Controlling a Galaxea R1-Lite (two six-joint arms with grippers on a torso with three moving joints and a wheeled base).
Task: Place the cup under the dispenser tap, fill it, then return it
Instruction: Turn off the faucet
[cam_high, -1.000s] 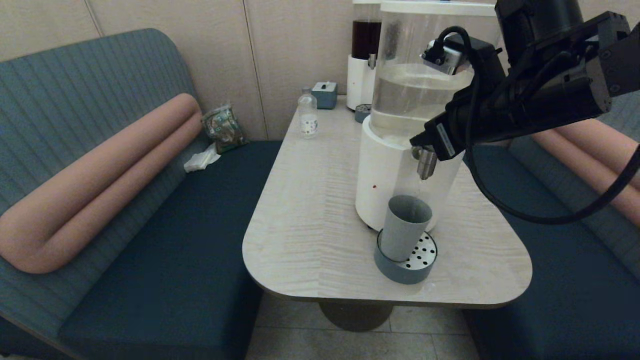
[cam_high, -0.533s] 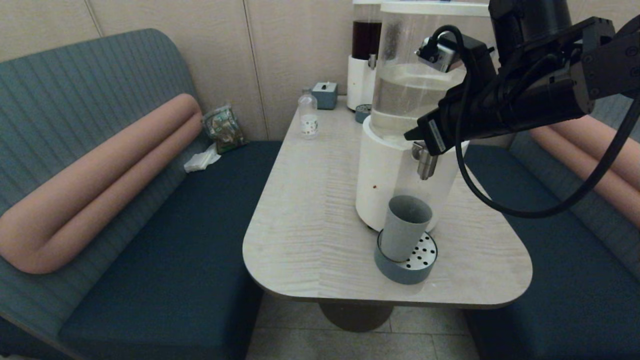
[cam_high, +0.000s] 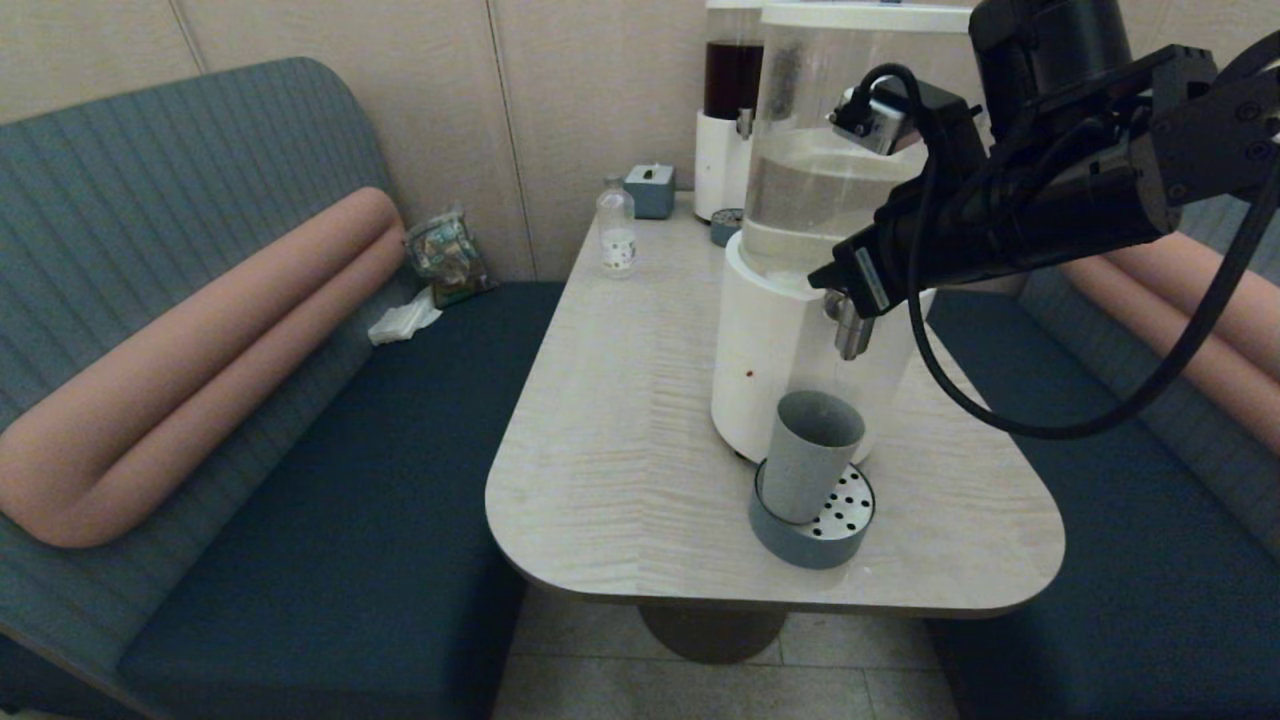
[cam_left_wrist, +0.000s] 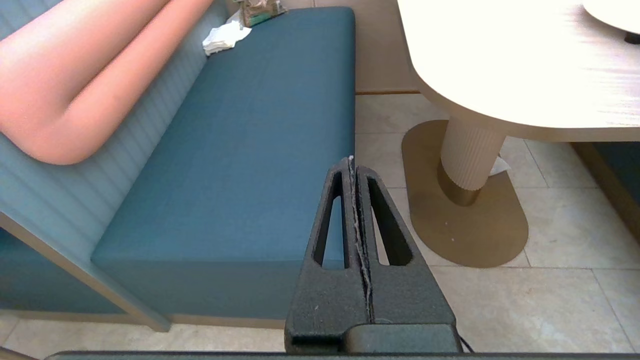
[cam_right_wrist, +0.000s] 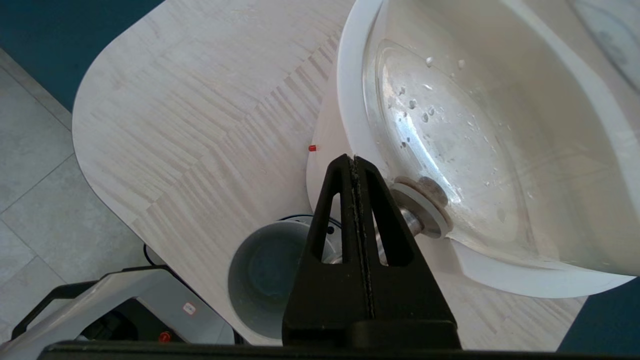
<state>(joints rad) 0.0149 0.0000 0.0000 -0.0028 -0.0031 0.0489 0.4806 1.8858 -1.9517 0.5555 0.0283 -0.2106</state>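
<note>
The grey-blue cup (cam_high: 810, 455) stands upright on a round perforated drip tray (cam_high: 812, 547), directly below the steel dispenser tap (cam_high: 852, 335) of the big clear-tank dispenser (cam_high: 765, 350). My right gripper (cam_high: 824, 280) is shut and empty, its tip just above the top of the tap, against the white base. The right wrist view has the shut right gripper (cam_right_wrist: 353, 159) over the tap (cam_right_wrist: 416, 220), with the cup (cam_right_wrist: 260, 280) below. I cannot tell whether water is running. My left gripper (cam_left_wrist: 351, 161) hangs shut and empty beside the bench, higher than the tabletop.
A slimmer dispenser with dark liquid (cam_high: 730, 100), a small clear bottle (cam_high: 616, 235) and a grey box (cam_high: 650, 190) stand at the table's (cam_high: 620, 450) far end. Blue benches (cam_high: 330, 480) flank the table; a packet (cam_high: 448, 255) and tissue (cam_high: 405, 318) lie on the left one.
My right arm has shifted a little to the left, bringing its shut tip closer over the tap. The cup and the left arm have stayed still.
</note>
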